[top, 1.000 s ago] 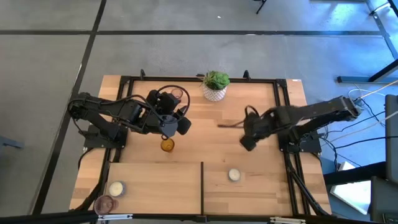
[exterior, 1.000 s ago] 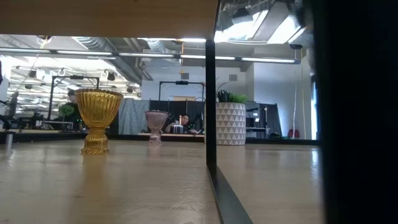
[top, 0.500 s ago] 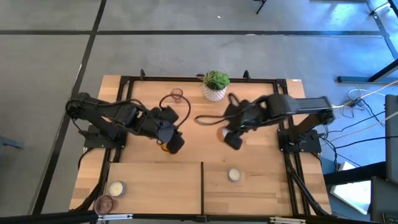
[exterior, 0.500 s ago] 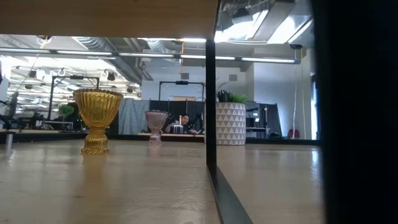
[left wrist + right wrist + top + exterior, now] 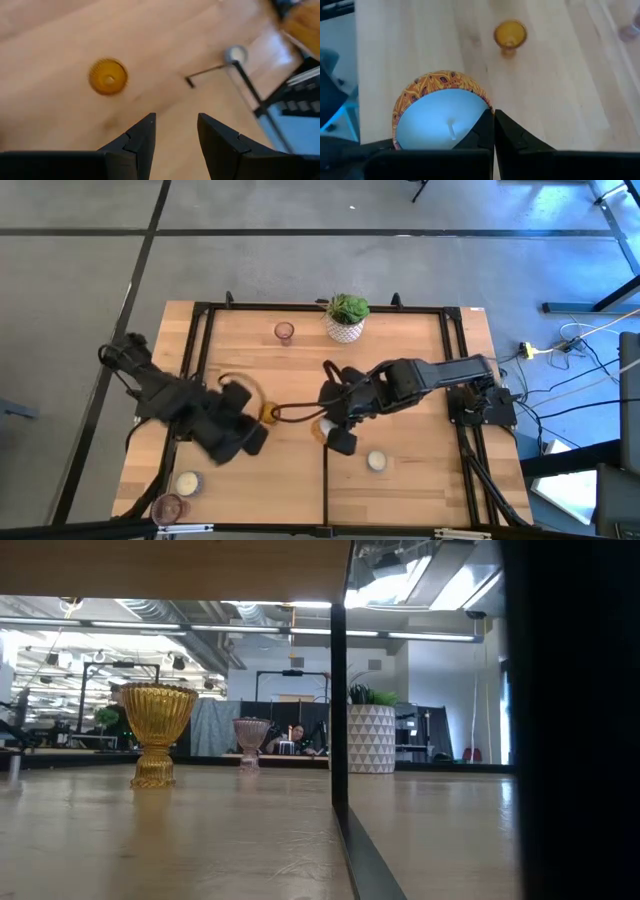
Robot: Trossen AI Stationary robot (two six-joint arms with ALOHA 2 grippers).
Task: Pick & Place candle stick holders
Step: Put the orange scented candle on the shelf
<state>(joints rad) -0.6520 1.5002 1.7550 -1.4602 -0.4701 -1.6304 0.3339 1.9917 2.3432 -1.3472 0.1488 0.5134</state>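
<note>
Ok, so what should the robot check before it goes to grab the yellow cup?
1. Left gripper open with nothing in it: ok.
2. Amber holder standing upright on the table, nothing touching it: ok.
3. Amber holder between the left gripper's fingers: not ok, it sits off to one side, ahead of them.
4. Right gripper out of the way: cannot tell. It is shut, with its tips at the rim of a patterned candle, not far from the amber holder.
5. Pink holder clear of the path: ok, it stands far back by the plant pot.
</note>
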